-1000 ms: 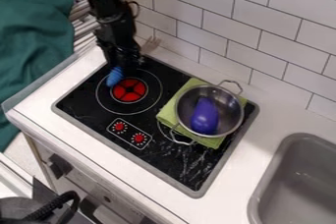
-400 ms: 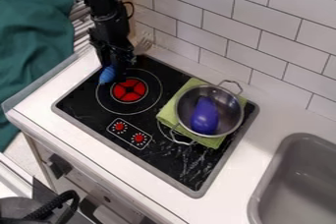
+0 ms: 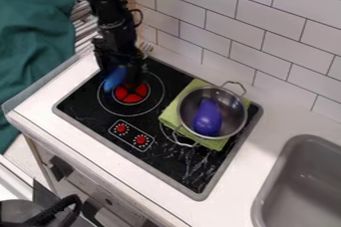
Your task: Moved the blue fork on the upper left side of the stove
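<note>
Hand [image 3: 124,71], one, black: over the stove's [image 3: 180,164] 11 o'clock area, letting go of the fork. Fork [image 3: 114,78], one, blue-handled: handle end toward 7 o'clock, above the red burner's [image 3: 130,97] upper-left part; metal tines toward 1 o'clock, beyond the hand. Pot [image 3: 232,102], one, metal, two-handled: at the stove's 2 o'clock, upon a light green cloth [image 3: 169,116]. Eggplant [image 3: 208,117], one, purple: inside the pot. Knobs [image 3: 140,140], two, red: at the stove's 8 o'clock. Sink [image 3: 267,196], grey: set in the table [image 3: 243,191] at 4 o'clock.
</note>
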{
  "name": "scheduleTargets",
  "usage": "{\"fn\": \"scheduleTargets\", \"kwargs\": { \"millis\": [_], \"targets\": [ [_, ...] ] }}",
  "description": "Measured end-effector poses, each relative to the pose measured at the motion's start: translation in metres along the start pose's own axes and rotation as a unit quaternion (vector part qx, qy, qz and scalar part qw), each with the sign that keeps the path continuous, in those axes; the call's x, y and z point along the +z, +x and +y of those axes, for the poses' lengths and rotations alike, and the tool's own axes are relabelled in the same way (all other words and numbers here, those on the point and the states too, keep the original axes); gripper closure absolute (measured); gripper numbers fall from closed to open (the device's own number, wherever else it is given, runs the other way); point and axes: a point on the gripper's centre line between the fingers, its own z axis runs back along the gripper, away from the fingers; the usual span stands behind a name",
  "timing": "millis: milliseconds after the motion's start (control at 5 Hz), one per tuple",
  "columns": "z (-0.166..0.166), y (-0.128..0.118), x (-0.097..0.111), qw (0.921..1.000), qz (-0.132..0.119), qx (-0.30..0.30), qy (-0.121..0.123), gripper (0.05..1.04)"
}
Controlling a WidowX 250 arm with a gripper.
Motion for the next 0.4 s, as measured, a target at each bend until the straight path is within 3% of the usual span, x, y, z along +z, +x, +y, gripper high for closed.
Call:
{"fn": "scheduleTargets", "kwargs": {
  "millis": [200,400],
  "targets": [
    [-0.011,-0.01,0.059,0.997,-0.06,-0.017,0.046,0.076],
    [-0.044,-0.024,0.107,0.9914,-0.097,-0.041,0.077,0.08]
  ]
}}
